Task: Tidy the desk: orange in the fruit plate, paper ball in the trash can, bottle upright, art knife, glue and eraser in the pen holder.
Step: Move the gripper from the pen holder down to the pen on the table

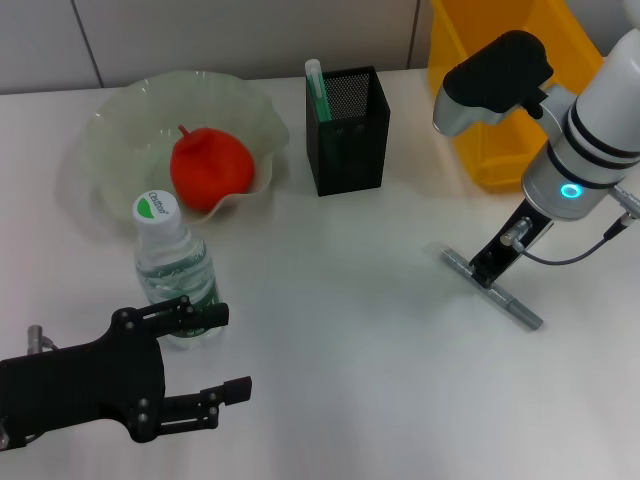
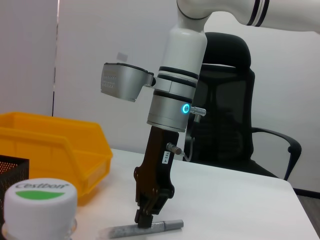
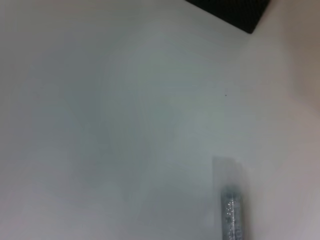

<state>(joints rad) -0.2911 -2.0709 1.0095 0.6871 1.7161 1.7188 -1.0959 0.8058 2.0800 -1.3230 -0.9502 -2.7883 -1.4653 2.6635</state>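
The orange (image 1: pixel 210 168) lies in the pale fruit plate (image 1: pixel 120 120) at the back left. In front of it the bottle (image 1: pixel 172 262) stands upright with its green-and-white cap (image 2: pixel 40 197) on. My left gripper (image 1: pixel 225 352) is open, one finger in front of the bottle. The grey art knife (image 1: pixel 525 315) lies flat on the table at the right. My right gripper (image 1: pixel 490 275) points down, shut on the art knife's (image 2: pixel 120 230) middle. The black mesh pen holder (image 1: pixel 348 135) holds a green stick (image 1: pixel 318 88). Paper ball and eraser are out of view.
A yellow bin (image 1: pixel 500 90) stands at the back right, behind my right arm. White tabletop stretches between the pen holder and the knife. An office chair (image 2: pixel 225 100) stands beyond the table's far edge in the left wrist view.
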